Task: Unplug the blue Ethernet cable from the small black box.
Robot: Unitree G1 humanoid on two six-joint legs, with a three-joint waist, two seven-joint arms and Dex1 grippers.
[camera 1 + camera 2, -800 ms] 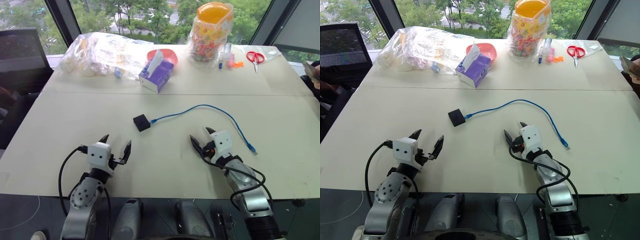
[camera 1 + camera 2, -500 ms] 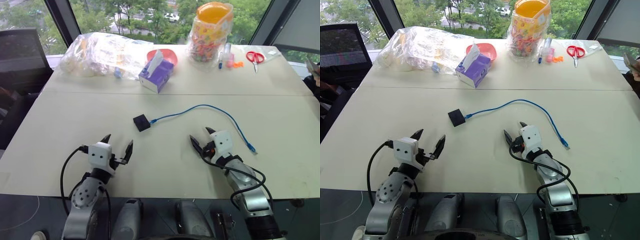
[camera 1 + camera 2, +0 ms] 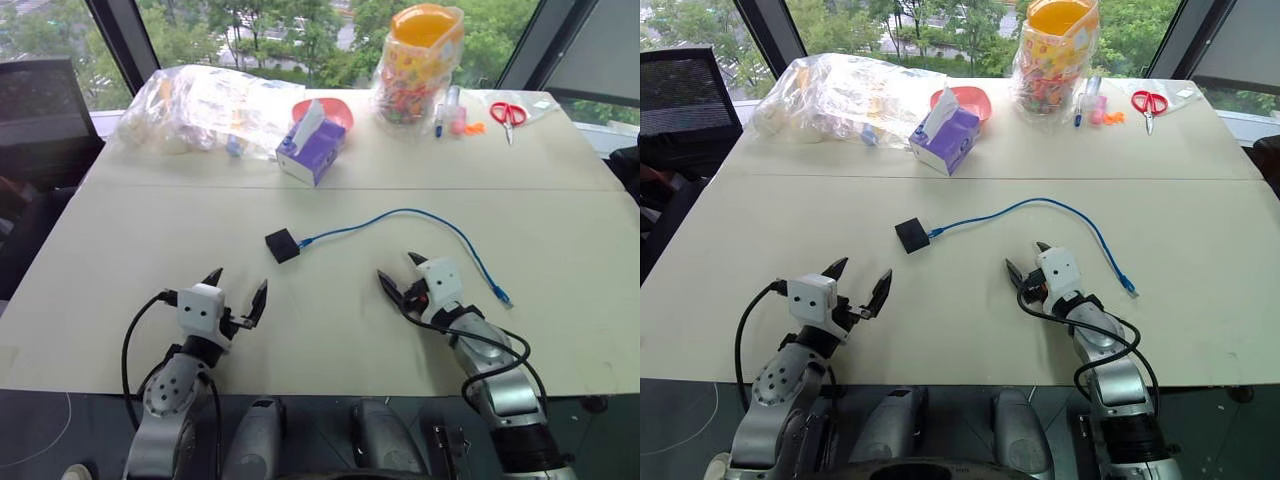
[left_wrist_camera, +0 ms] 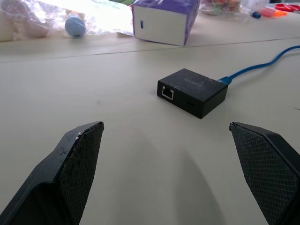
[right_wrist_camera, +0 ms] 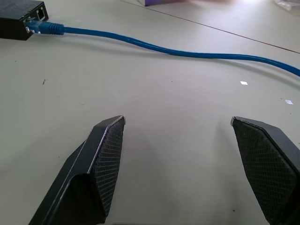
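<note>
Blue Ethernet cable [image 3: 420, 218] lies on the beige table [image 3: 120, 250], mid-table, one end still plugged into the small black box [image 3: 282, 245], the other end loose at the right near the right arm. From the box the cord arcs away toward the far side and curves back down to the free plug [image 3: 503, 298]. The box sits flat, ahead of and between the two grippers, apart from both.

Left gripper [image 3: 238, 295] hovers near the table's front edge, fingers spread wide, nothing between them. Right gripper [image 3: 400, 280] sits just inside the cable's arc, fingers also wide apart, empty, not touching the cord.

Head views give the whole layout plus the far clutter: purple tissue box [image 3: 313, 150], clear plastic bag [image 3: 200, 105], candy jar [image 3: 420, 65], red scissors [image 3: 508, 115].

Left wrist view adds detail the head views lack: an empty port [image 4: 167, 93] on the box's facing side, with the blue cord leaving the box at another side. Right wrist view shows the plug [image 5: 33, 26] seated in the box's port, the cord running across in front of the fingertips [image 5: 110, 136].
</note>
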